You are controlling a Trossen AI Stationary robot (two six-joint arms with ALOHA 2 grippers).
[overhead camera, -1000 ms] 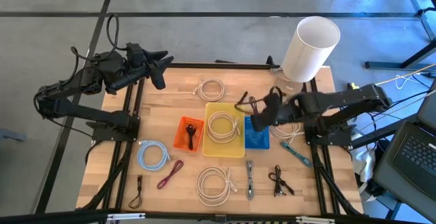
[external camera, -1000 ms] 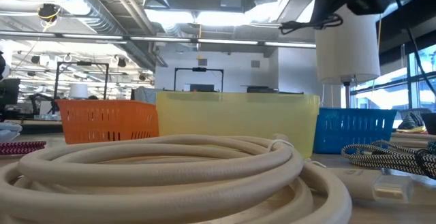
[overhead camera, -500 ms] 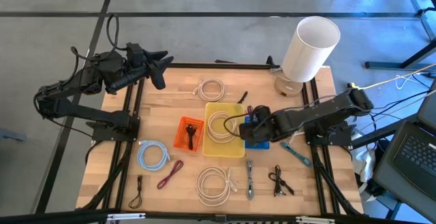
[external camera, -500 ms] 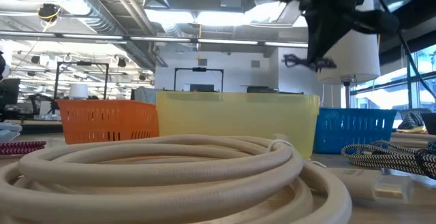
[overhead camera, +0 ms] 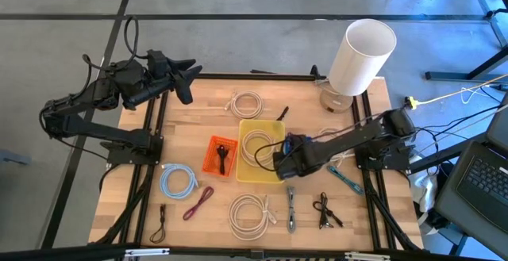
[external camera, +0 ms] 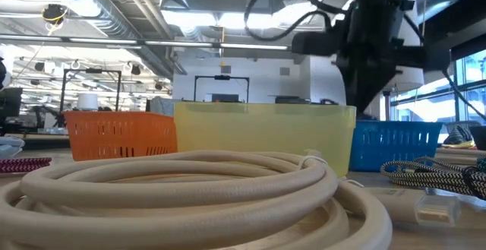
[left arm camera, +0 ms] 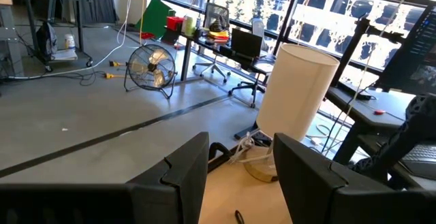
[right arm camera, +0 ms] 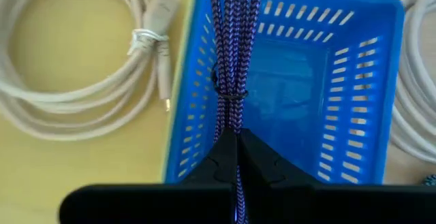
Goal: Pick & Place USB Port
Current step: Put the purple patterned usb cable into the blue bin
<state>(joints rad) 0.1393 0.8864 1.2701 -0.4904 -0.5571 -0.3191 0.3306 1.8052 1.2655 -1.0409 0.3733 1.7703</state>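
My right gripper [right arm camera: 236, 137] is shut on a bundle of purple-black braided cable [right arm camera: 235, 47]. It hovers over the blue basket [right arm camera: 306, 81], at the wall beside the yellow basket [overhead camera: 260, 150], which holds a white cable coil [right arm camera: 82, 67]. In the high view it sits at table centre [overhead camera: 284, 162]; in the low view it is the dark mass [external camera: 372, 52] above the blue basket [external camera: 395, 145]. My left gripper [left arm camera: 238, 176] is open and waits off the table's far left corner [overhead camera: 184, 77]. My right gripper pinches the braided cable bundle between its two fingers [right arm camera: 262, 159], just behind a tie in the strands [right arm camera: 231, 112]. The fingers point down from above and lie along the strands. Several strands run on from the fingertips over the blue basket; whether they touch it, I cannot tell.
An orange basket [overhead camera: 221, 156] sits left of the yellow one. White cable coils [overhead camera: 248, 102] [overhead camera: 252, 213], a blue coil [overhead camera: 178, 182], a red cable [overhead camera: 198, 203] and black cables [overhead camera: 324, 211] lie around. A white lamp [overhead camera: 361, 55] stands at the far right.
My right gripper has lowered the braided cable, with only a slight move toward the table's near-left, ending over the blue basket beside the yellow one. It stayed shut throughout. In the low view it came closer and lower.
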